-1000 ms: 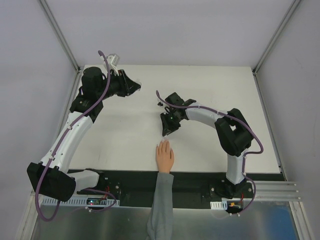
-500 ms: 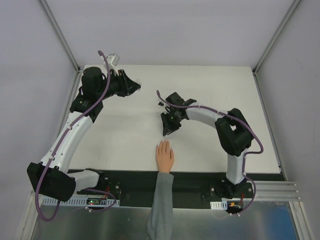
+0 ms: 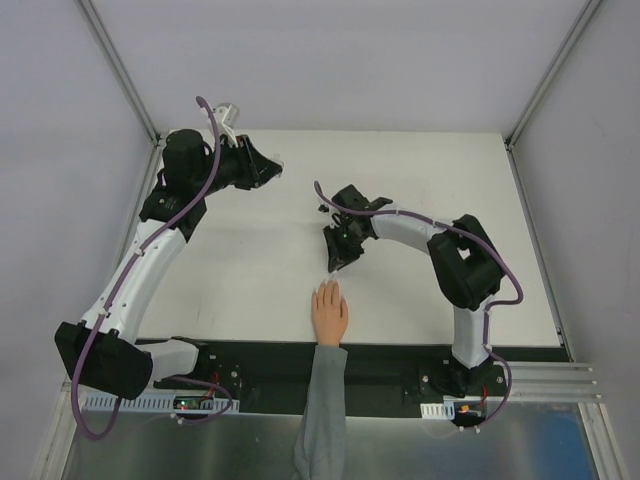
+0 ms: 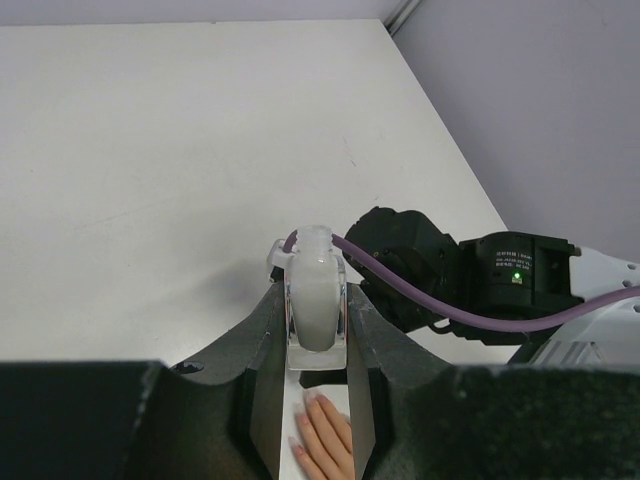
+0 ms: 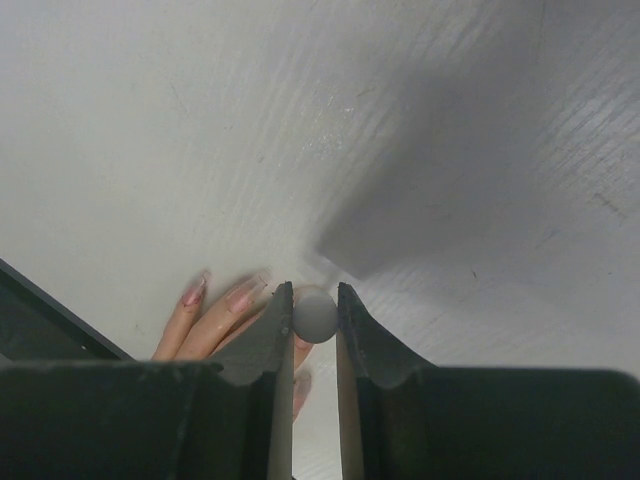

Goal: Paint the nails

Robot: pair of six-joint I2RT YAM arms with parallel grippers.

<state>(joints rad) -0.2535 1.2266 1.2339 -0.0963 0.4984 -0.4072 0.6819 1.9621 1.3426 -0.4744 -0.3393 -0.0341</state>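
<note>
The left pincer (image 3: 262, 166) is clamped on the small clear bottle (image 4: 317, 305) and holds it above the far left of the table (image 3: 240, 280), probably to keep it upright and clear of the working arm. The right pincer (image 5: 314, 291) is closed on a small white cap (image 5: 315, 318), likely the brush's handle, and hovers over the fingertips of the mannequin hand (image 3: 329, 312). The nails (image 5: 240, 293) lie flat by the table's near edge, with open surface beyond them.
</note>
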